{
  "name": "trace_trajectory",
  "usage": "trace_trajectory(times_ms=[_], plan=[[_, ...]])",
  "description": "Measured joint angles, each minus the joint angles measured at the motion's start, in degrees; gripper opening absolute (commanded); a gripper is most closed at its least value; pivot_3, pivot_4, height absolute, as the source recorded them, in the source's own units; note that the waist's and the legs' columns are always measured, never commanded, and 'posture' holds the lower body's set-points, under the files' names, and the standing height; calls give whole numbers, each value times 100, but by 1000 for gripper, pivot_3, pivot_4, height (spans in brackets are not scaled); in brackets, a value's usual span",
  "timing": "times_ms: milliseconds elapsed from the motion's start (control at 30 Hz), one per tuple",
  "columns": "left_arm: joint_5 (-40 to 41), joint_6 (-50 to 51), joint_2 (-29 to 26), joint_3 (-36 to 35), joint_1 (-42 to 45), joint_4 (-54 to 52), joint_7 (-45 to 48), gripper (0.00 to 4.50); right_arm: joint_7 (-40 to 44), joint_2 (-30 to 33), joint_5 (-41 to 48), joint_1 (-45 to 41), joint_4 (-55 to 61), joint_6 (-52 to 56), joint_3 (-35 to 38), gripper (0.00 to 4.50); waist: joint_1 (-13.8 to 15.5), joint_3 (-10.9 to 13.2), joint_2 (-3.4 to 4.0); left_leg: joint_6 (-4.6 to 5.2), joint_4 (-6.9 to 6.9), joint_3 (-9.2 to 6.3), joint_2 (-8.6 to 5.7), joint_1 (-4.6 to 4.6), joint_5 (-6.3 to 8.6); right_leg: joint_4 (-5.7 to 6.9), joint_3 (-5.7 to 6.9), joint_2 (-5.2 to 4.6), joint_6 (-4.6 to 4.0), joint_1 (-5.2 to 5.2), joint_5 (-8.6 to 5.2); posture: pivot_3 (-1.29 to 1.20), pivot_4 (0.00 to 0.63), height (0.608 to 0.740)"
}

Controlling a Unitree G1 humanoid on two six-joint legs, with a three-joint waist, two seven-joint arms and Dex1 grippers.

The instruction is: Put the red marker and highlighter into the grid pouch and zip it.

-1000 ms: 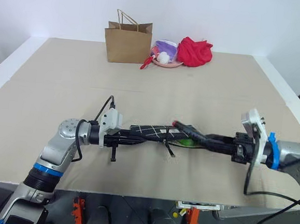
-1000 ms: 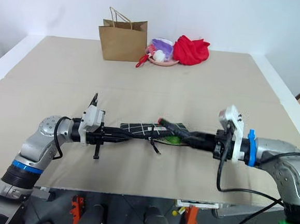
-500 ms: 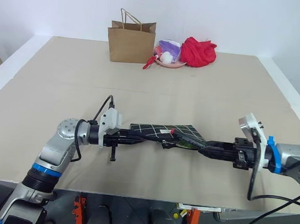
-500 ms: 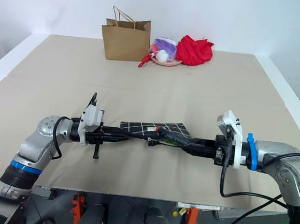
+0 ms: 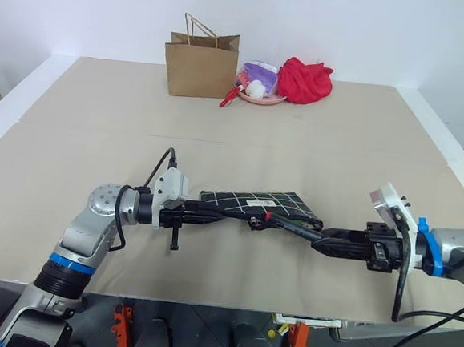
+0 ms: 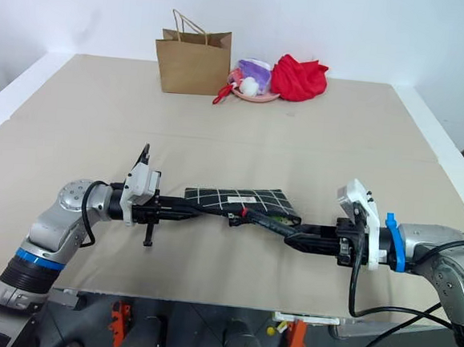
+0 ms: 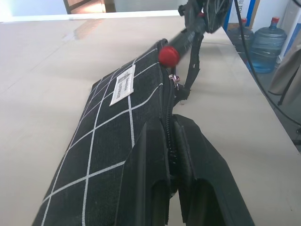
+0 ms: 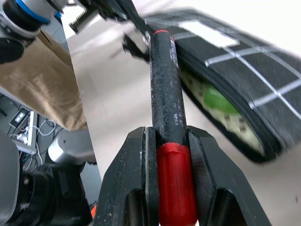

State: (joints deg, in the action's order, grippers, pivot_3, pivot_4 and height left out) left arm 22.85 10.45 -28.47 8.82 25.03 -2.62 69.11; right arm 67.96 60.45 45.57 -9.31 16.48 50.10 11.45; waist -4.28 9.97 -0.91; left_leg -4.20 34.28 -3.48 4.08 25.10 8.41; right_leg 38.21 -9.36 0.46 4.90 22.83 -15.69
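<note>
On the left, the left gripper (image 5: 213, 211) reaches level toward the right, its two black fingers pressed together on the near, zipper edge of the grid pouch (image 5: 258, 203). The left wrist view shows that edge pinched between the fingers (image 7: 150, 169), with the zipper running away from them, a small white label (image 7: 123, 84) on the upper face and the zipper pull (image 7: 177, 85) hanging near the far end. The pouch lies flat near the front middle of the bench (image 5: 315, 140), its right end gaping open.

Inside that opening the right wrist view shows the highlighter (image 8: 217, 100), a lime-green shape against the pale lining.

To the right, the red marker (image 5: 291, 224) lies along the pouch's front edge, one red-tipped end near the zipper pull. The right gripper (image 5: 324, 235) is clamped on the marker where the black barrel meets the red cap end (image 8: 176, 183), and points left and slightly downward.

At the far edge of the bench stand a brown paper bag (image 5: 200, 63), a pink dish of small things (image 5: 258, 83) and a bunched red cloth (image 5: 305, 80).
</note>
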Motion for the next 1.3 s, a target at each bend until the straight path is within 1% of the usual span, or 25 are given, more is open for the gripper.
trace_trajectory(times_ms=[200, 533, 700, 833, 933, 1133, 1200, 1233, 1300], plan=[[0, 0, 2, 0, 0, 0, -2, 0, 167, 100, -40, 52, -3, -79, 0, 590, -1, 0, 0, 0, 1, 0, 0, 0, 0, 0, 0, 0, -1, -1, 0, 0, 150, 740], [0, 0, 52, 8, 0, 0, -16, 0, -24, 100, -38, -245, -213, 169, -18, 590, 0, 0, 0, 0, 1, 0, 0, 0, 0, 0, 0, 0, -2, 0, -1, 0, 150, 740], [-1, 0, 66, 17, 0, -5, -48, 0, -116, 61, -99, -318, -220, 236, -247, 590, 0, 0, 0, 0, 0, 0, 0, 0, 0, 0, 0, 0, -2, 0, -1, 0, 150, 740], [-1, 0, 75, 24, -10, -13, -74, 0, -200, 23, -173, -698, -299, 311, -498, 590, -6, 0, 1, 0, 1, 1, 0, -1, 0, 0, 0, 0, -4, 1, 0, 0, 150, 740], [-3, -1, 106, 41, -9, -20, -106, 0, -344, -235, -373, -1102, -395, 314, -823, 590, -9, 0, 0, 0, 1, 1, 0, -1, 0, 0, 0, 0, -6, 2, 1, 0, 150, 740], [-4, -2, 155, 43, 1, -20, -114, 0, -695, -791, -489, -1690, -493, 548, -1252, 590, -3, 0, 1, 0, -4, 2, 0, 3, 0, 1, 0, 0, 1, 6, 3, 0, 150, 740], [-9, -2, 153, 43, 0, -20, -114, 0, -751, -855, -522, -1768, -513, 613, -1289, 1604, -2, 0, 1, 0, -7, 1, 0, 4, 0, 0, 0, 0, 2, 6, 1, 0, 150, 740], [-16, -3, 155, 43, 0, -20, -114, 0, -794, -906, -530, -1827, -541, 631, -1296, 1925, 3, 0, 1, 0, -7, 1, 0, 5, 0, 0, 0, 0, 3, 6, 0, 0, 150, 740], [-25, -3, 156, 43, 0, -20, -115, 0, -781, -907, -524, -1842, -539, 685, -1296, 2885, 16, 0, 1, 0, -8, 1, 0, 7, 0, 0, 1, 0, 4, 6, -1, 0, 150, 740]])
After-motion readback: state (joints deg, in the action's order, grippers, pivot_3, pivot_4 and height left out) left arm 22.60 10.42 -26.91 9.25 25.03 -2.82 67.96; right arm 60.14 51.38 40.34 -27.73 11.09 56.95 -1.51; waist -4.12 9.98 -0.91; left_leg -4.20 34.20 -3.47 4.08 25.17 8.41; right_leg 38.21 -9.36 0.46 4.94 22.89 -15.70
